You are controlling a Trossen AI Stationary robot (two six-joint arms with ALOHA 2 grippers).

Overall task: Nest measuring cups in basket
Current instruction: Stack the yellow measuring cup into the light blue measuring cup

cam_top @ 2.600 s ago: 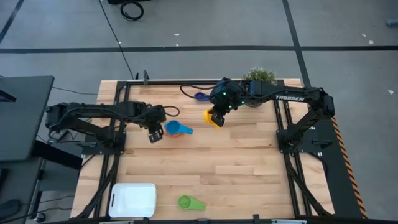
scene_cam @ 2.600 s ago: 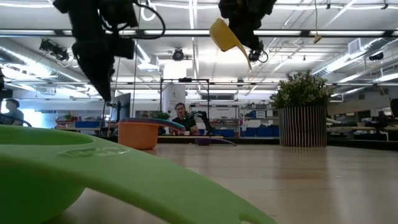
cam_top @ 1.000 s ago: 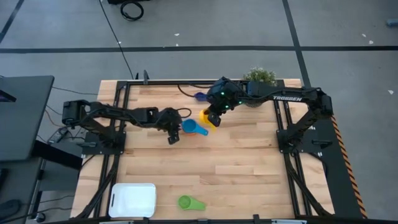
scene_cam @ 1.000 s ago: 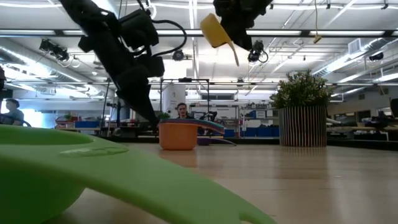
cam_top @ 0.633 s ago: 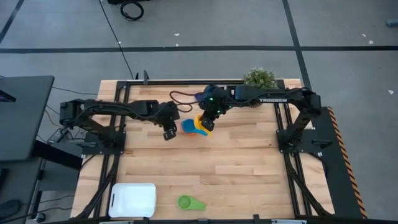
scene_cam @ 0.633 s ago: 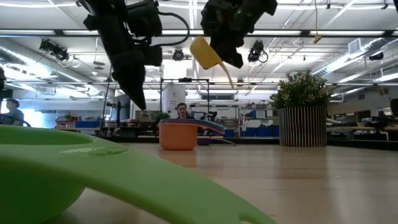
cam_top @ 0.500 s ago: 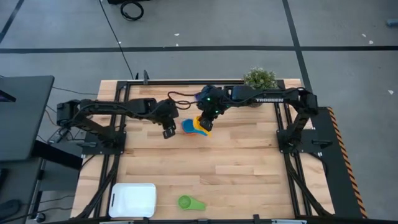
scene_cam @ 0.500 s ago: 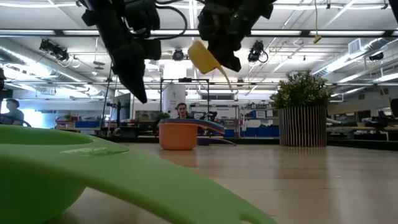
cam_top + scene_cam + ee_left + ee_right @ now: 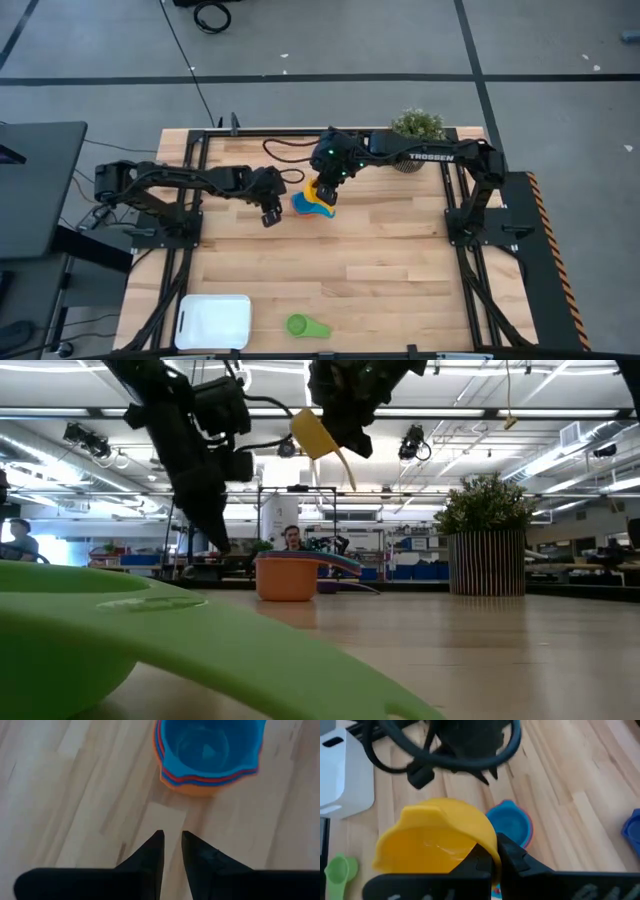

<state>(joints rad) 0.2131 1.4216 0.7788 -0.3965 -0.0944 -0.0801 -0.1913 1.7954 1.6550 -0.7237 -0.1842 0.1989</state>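
Note:
A stack of nested measuring cups [image 9: 302,204], orange outermost and bright blue innermost [image 9: 210,750], stands on its base on the table [image 9: 285,578]. My left gripper [image 9: 270,216] hovers just left of the stack. Its fingers [image 9: 157,845] are a narrow gap apart with nothing between them. My right gripper [image 9: 326,188] is shut on a yellow cup [image 9: 437,837] and holds it in the air above the stack [image 9: 312,432]. A green cup [image 9: 305,325] and the white basket [image 9: 213,320] lie by the near edge. My right gripper pinches the yellow cup's wall at its rim [image 9: 492,862] between its two fingers, which slant down from the table's far right. The cup is lifted clear and tilted. Its handle [image 9: 347,468] hangs down below it.
A potted plant [image 9: 418,125] stands at the far edge behind my right arm. A dark blue scoop [image 9: 632,827] lies on the table beyond the stack. Bare wood spans the table's middle between the stack and the basket [image 9: 350,780].
My right gripper has carried the yellow cup toward the table's left and a little down, until it hangs over the stack, still tilted. My left gripper has moved toward the table's right and a little down. The stack has moved toward the table's right.

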